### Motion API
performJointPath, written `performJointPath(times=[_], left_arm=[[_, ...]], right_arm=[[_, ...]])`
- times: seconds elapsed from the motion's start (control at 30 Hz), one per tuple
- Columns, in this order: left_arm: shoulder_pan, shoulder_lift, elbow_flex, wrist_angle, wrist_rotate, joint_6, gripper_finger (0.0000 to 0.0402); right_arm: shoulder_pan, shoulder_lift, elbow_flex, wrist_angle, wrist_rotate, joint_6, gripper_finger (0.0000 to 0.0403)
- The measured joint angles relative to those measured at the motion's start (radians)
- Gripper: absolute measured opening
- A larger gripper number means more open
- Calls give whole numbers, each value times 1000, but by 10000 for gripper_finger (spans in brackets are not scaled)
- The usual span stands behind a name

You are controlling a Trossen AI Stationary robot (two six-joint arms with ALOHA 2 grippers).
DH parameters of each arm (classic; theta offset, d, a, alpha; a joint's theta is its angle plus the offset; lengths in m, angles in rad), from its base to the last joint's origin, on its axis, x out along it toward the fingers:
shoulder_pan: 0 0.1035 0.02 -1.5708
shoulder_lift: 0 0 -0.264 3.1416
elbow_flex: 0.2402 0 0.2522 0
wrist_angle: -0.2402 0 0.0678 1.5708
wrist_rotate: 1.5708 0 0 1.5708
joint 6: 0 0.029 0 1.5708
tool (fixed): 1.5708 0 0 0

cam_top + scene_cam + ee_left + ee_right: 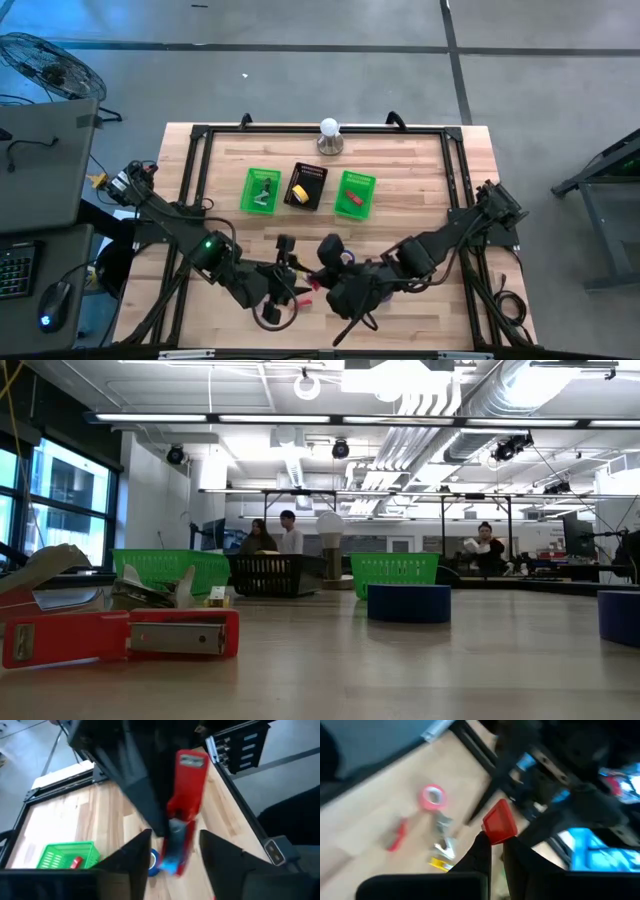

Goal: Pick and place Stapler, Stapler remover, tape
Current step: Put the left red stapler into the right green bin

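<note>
A red stapler [189,785] hangs in the air over the table's near middle, between both grippers. My right gripper [496,847] is shut on it. My left gripper [175,857] is open, with one finger on either side of the stapler's lower end and a gap on each side. A second red stapler [120,635] lies flat on the table near the front edge. Lying flat on the wood are a pink tape roll [433,796] and a blue tape roll [408,603]. A small red item [397,835] and a silvery piece [445,836] lie near the pink roll. My right gripper pinches the red stapler between its two fingers at one end [495,831]. One finger [150,810] lies slantwise across the stapler's body. The stapler is lifted clear of the table and stands steeply, its other end [192,760] pointing down between my left gripper's fingers.
Three bins stand in a row at the table's far middle: a green one [262,190], a black one [306,186] with a yellow roll, and a green one [355,194] with a red item. A pale bulb-shaped object [329,130] stands behind them. People show in the room beyond.
</note>
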Motion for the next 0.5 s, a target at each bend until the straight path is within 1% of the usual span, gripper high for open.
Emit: performJointPath(times=[0.07, 0.13, 0.2, 0.27, 0.3, 0.4, 0.43, 0.5], left_arm=[[0, 0, 0, -4, -4, -1, 190], [1, 0, 1, -4, -12, 0, 206], [2, -2, 1, -5, -64, 0, 214], [4, -2, 2, -14, -152, -1, 215], [3, -3, 1, -29, -192, 0, 214], [-14, -18, -2, -81, -366, -18, 209], [-14, -27, -2, -94, -430, -47, 207], [-8, -43, 1, -117, -529, -87, 202]], right_arm=[[1, -4, 4, -11, 61, 17, 16], [3, -11, 22, -60, 130, 47, 16], [4, -32, 35, -118, 195, 99, 16], [-3, -65, 45, -190, 264, 175, 16], [-9, -86, 46, -237, 314, 220, 16], [-46, -146, 52, -373, 424, 385, 16], [-63, -165, 51, -440, 443, 451, 16], [-113, -195, 48, -560, 427, 587, 16]])
